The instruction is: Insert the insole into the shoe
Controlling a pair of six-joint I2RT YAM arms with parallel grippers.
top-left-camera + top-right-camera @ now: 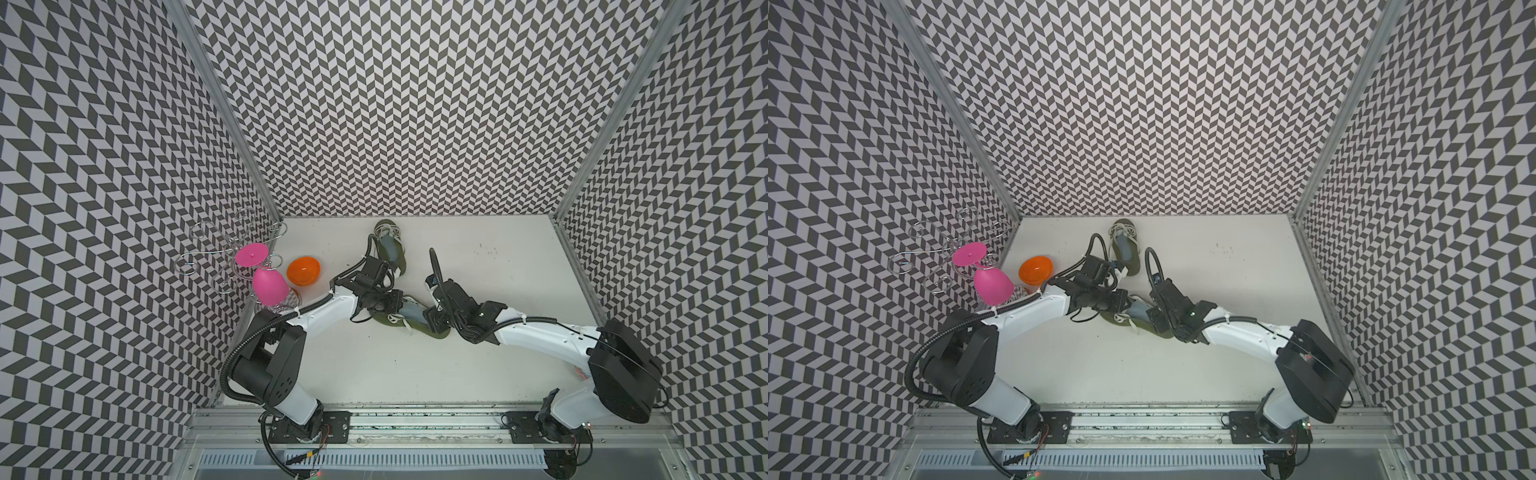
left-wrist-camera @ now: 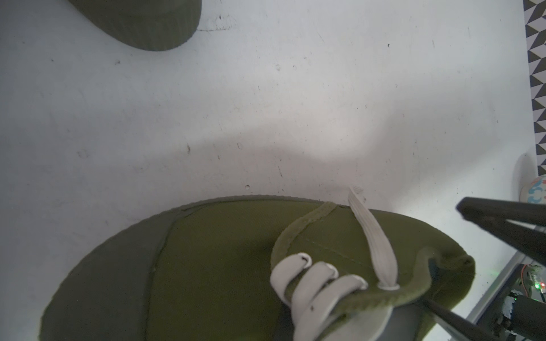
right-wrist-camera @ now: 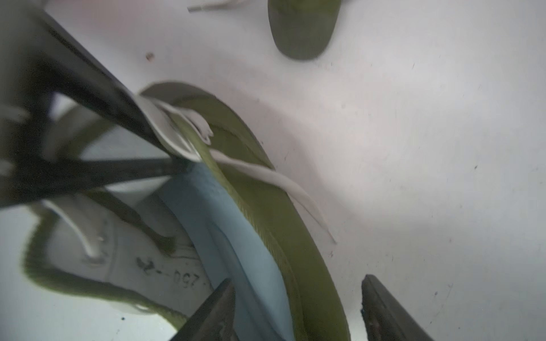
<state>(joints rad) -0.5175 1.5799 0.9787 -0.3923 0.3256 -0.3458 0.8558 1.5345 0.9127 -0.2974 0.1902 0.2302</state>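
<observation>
— At the middle of the table (image 1: 498, 291), is the insole (image 3: 224, 212) in yet?
— Mostly, I'd say. It lies inside the green shoe (image 1: 419, 333), its front running under the tongue. Left gripper (image 3: 180, 159) is pinched on the laced edge, holding the mouth wide. Right gripper (image 3: 297, 279) has its jaws apart, one finger over the insole, one outside the wall.
— What's left?
— Pressing the heel end flat, probably; that end I can't see.
</observation>
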